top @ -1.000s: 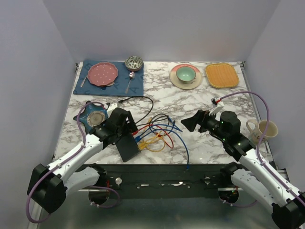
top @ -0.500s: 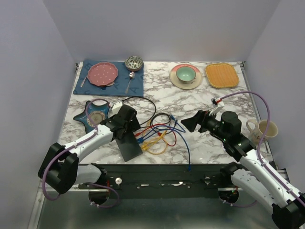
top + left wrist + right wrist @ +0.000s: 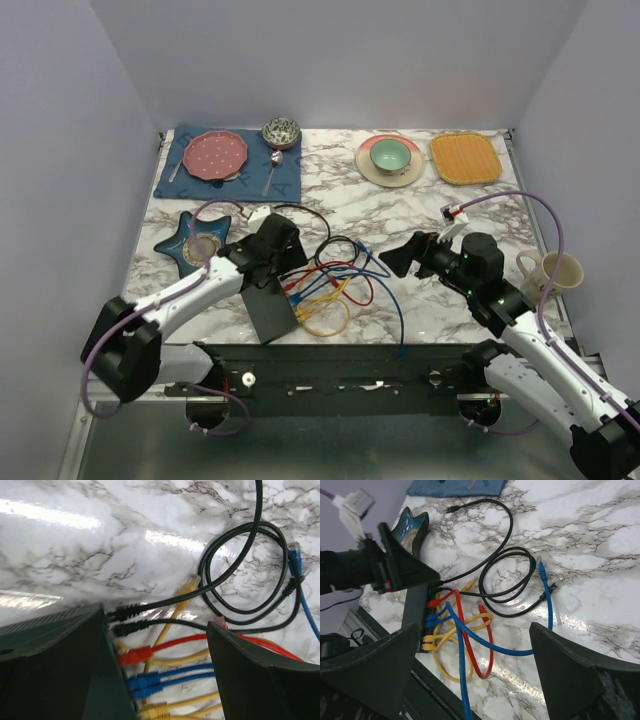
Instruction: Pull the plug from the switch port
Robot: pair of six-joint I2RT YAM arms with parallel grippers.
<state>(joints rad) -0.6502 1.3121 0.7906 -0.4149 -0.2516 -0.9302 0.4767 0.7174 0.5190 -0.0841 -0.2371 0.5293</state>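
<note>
Plugs (image 3: 132, 656) in black, red, blue and yellow sit along the right edge of the flat matte-black rectangular switch (image 3: 268, 305), which lies left of centre by the near edge of the white marbled tabletop (image 3: 450, 210). Just above those plugs the left gripper (image 3: 159, 662) hangs spread wide, grasping nothing. Well to the right, the right gripper (image 3: 475, 675) hovers with jaws wide, empty.
</note>
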